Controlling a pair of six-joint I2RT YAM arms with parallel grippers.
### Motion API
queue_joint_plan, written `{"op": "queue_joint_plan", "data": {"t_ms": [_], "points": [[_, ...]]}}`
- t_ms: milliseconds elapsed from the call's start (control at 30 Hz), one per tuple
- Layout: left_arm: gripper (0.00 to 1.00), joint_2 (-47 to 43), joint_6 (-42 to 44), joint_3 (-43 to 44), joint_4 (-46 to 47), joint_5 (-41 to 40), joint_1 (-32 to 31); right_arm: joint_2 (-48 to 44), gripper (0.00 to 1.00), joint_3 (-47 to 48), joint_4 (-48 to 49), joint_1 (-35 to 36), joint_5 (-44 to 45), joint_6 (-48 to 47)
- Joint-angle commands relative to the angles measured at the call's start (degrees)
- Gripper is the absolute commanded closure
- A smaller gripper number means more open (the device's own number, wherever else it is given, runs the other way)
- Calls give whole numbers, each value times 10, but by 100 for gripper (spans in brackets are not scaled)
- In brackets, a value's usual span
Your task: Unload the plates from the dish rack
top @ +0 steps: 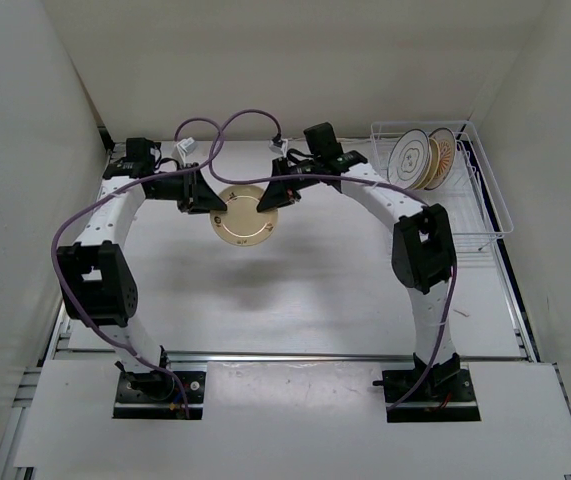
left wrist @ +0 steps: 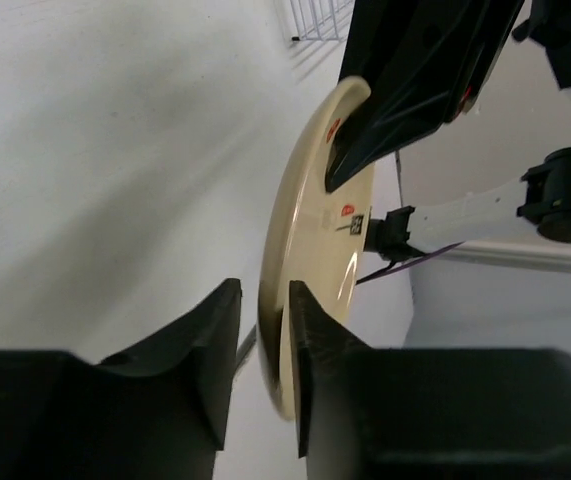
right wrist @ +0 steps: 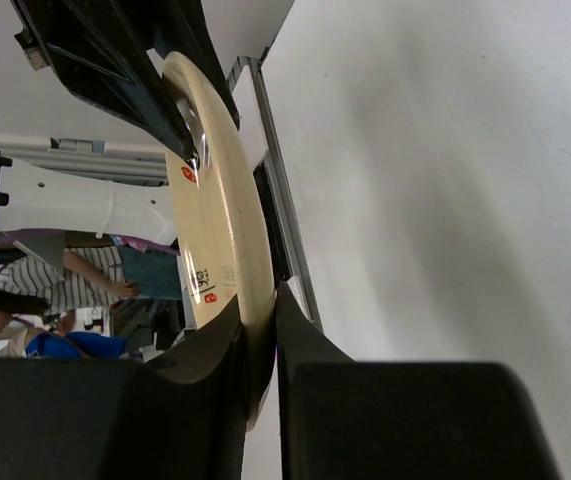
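Centre frame, the right hand (right wrist: 258,300) clenches the cream plate (top: 244,215) above the counter (top: 295,290); the left hand (left wrist: 263,295), released, straddles its opposite rim, seemingly for handover.

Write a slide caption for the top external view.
Left gripper and right gripper meet at a cream-yellow plate above the table; three plates stand in the dish rack.

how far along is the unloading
None set down yet. The cream plate is out of the dish rack, held in mid-air: right jaws clamped on its rim, left jaws straddling the opposite rim, not closed. To go: dark-rimmed white plate, yellow plate and orange sunburst plate, upright in the rack.
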Motion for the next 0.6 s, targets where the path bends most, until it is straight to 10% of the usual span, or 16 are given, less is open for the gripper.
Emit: {"op": "queue_joint_plan", "data": {"t_ms": [0, 300, 400, 433, 567], "points": [[66, -7, 3, 21, 10, 24, -3, 2, 100, 39, 37, 14, -29, 12], [90, -34, 8, 5, 10, 19, -3, -15, 96, 34, 16, 19, -11, -11], [90, -48, 14, 0, 10, 7, -3, -30, 59, 34, -17, 14, 41, -48], [90, -57, 14, 0, 10, 1, -3, -36, 29, 34, -38, 6, 55, -61], [90, -86, 14, -6, 10, -39, -3, -55, 18, 19, -77, -23, 146, -117]]}}
